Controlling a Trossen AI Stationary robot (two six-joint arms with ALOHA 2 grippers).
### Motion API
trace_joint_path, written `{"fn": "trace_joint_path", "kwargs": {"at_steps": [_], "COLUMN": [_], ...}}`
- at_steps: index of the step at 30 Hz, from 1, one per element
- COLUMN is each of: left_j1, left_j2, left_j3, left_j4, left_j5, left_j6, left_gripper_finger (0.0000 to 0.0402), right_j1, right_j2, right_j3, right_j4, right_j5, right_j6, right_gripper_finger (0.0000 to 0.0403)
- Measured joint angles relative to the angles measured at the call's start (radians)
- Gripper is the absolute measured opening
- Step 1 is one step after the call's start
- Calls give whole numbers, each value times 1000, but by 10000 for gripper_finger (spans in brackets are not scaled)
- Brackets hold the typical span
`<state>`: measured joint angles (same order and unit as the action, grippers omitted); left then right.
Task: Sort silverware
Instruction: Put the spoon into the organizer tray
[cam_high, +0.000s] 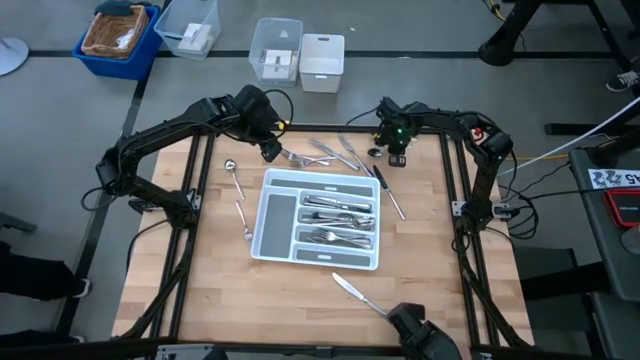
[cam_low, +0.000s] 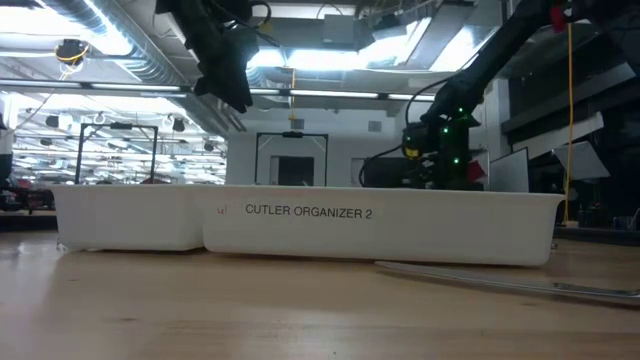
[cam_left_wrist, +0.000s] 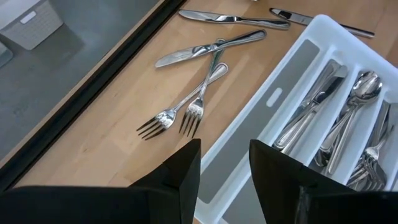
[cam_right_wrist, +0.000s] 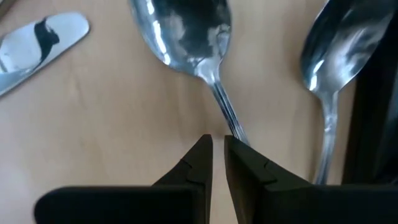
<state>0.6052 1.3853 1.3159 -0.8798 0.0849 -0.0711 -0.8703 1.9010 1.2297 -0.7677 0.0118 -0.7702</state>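
Here the left claw (cam_high: 272, 152) hangs with fingers spread above the far left corner of the tray (cam_high: 268, 240), near two forks (cam_left_wrist: 180, 113) lying crossed on the tabletop (cam_high: 220, 290). The right claw (cam_right_wrist: 217, 155) is low over the tabletop beyond the far right corner of the tray, its fingers nearly pressed together beside a spoon (cam_right_wrist: 186, 31) handle; whether they pinch it cannot be told. More silverware lies in the tray compartments and loose around it.
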Motion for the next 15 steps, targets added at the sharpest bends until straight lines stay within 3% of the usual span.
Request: {"fn": "trace_joint_path", "kwargs": {"at_steps": [8, 15], "left_j1": [0, 0], "left_j2": [0, 0], "left_j3": [0, 0], "left_j4": [0, 0], "left_j5": [0, 0], "left_j6": [-2, -3], "left_gripper_finger": [127, 127], "right_j1": [0, 0], "right_j2": [0, 0], "right_j3": [0, 7], "right_j4": [33, -40], "right_j5": [-3, -3], "right_j6": [-50, -49], "right_gripper_finger": [46, 46]}}
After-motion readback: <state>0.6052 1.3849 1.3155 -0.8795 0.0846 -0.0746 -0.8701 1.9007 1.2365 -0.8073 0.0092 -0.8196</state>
